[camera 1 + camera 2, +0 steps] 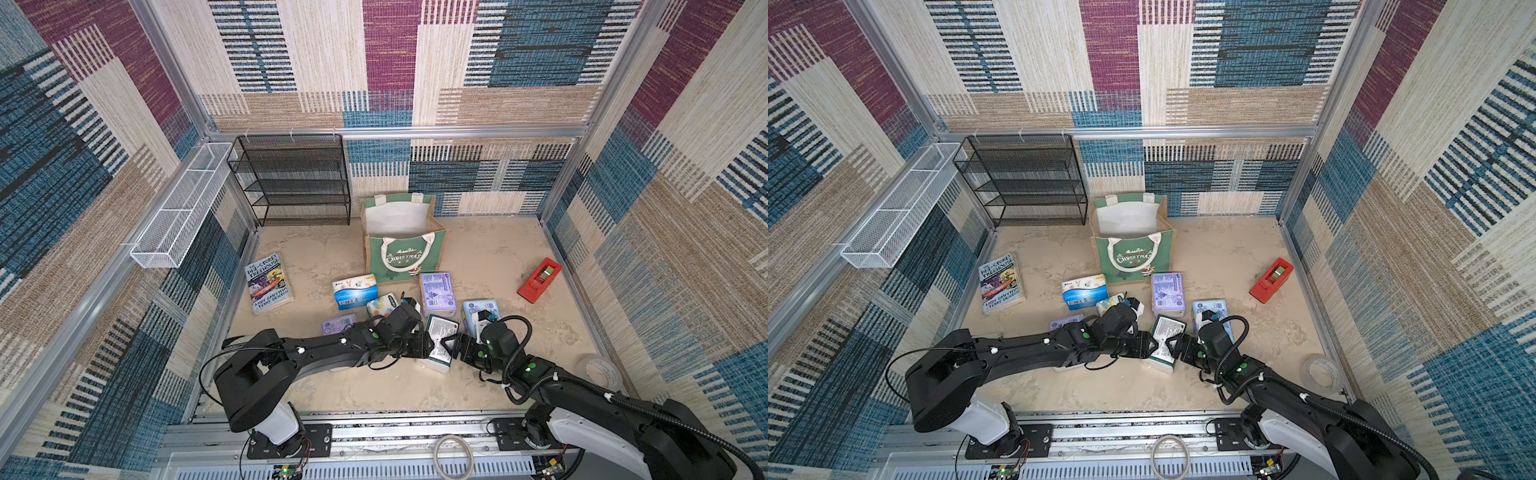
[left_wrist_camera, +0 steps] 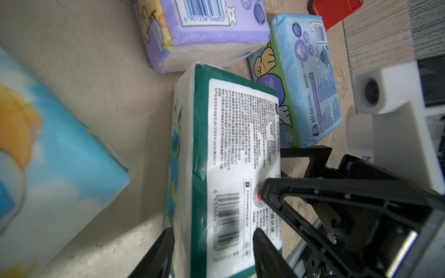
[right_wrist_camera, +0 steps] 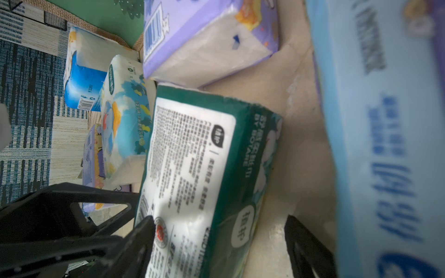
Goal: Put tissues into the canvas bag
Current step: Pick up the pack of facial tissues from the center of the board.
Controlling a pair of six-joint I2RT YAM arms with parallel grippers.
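The green-white pack of tissues lies near the front of the table between both arms. My left gripper is part open at one end of it. My right gripper straddles the other end, open, with a gap at one finger. Other packs lie around: lavender, light blue, blue-white, cartoon-print and a second lavender. The canvas bag stands open behind them.
A paperback book lies at the left. A red tape dispenser sits at the right, and a clear tape roll near the right front wall. A black mesh rack and a white wire basket are at the back left.
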